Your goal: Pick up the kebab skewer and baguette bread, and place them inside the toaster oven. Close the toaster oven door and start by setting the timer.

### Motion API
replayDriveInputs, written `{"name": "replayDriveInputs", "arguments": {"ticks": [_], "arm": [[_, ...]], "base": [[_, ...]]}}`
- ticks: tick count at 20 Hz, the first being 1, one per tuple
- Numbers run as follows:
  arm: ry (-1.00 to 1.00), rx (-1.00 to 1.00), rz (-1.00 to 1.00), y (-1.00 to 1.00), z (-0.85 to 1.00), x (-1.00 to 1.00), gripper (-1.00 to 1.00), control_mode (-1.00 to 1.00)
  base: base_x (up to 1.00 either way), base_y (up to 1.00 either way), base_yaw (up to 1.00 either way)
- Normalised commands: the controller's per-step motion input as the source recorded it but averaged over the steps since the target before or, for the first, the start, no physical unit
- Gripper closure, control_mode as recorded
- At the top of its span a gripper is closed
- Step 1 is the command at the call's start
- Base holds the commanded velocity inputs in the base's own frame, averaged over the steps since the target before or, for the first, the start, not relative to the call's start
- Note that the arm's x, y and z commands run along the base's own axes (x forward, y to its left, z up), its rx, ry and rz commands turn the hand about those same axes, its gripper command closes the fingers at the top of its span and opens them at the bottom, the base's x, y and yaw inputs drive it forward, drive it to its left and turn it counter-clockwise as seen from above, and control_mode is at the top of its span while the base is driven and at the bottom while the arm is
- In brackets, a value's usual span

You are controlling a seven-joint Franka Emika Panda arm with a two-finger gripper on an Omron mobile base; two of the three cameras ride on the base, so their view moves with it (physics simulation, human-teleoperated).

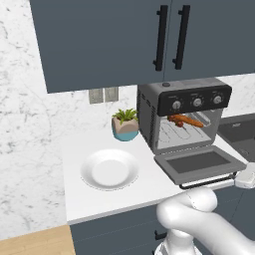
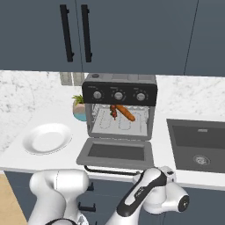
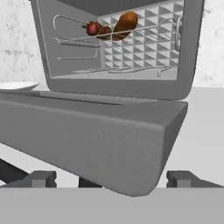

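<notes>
Left base view runs, from left to right, from a white plate point(image 1: 109, 169) on the white surface point(image 1: 79, 199), past a small potted plant point(image 1: 125, 124) against the marble wall, to the toaster oven point(image 1: 184, 112) with its three silver knobs. The toaster oven door point(image 1: 199, 164) is dropped flat, its black bar handle point(image 1: 206, 182) out over the surface's front edge. On the wire rack point(image 1: 182, 130) inside lie the kebab skewer point(image 1: 175, 118) and the baguette bread point(image 1: 193, 121), touching, the skewer to the left. A dark sink point(image 1: 241, 132) sits at the far right.

Right base view gives the same order: plate point(image 2: 47, 138), plant point(image 2: 79, 107), oven point(image 2: 120, 110) with the door point(image 2: 116, 152) down, skewer point(image 2: 114, 110) and baguette point(image 2: 125, 113) on the rack, sink point(image 2: 197, 145).

Hand view looks from low in front of the open door point(image 3: 96, 144), whose edge fills the foreground; the skewer point(image 3: 95, 29) and baguette point(image 3: 124, 23) rest on the rack point(image 3: 127, 37) above. The fingers point(image 3: 41, 178) stand wide apart at the bottom corners, beneath the door's front edge, holding nothing.
</notes>
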Motion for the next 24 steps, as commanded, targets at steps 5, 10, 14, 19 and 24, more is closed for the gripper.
{"name": "replayDriveInputs", "arguments": {"ticks": [5,10,14,19,24], "arm": [[-0.01,0.00,0.00,0.00,0.00,-0.04,-1.00,-1.00],[-0.01,0.00,0.02,-0.05,0.00,-0.43,-1.00,-1.00],[0.00,0.00,0.01,-0.21,0.00,-0.19,-1.00,-1.00],[-0.03,0.00,0.01,-0.01,0.00,0.20,-1.00,-1.00],[-0.01,0.00,0.11,0.04,0.00,0.06,-1.00,-1.00]], "base": [[0.00,0.00,0.00],[0.00,0.00,0.00],[0.00,0.00,0.00],[0.00,0.00,0.00],[0.00,0.00,0.00]]}}
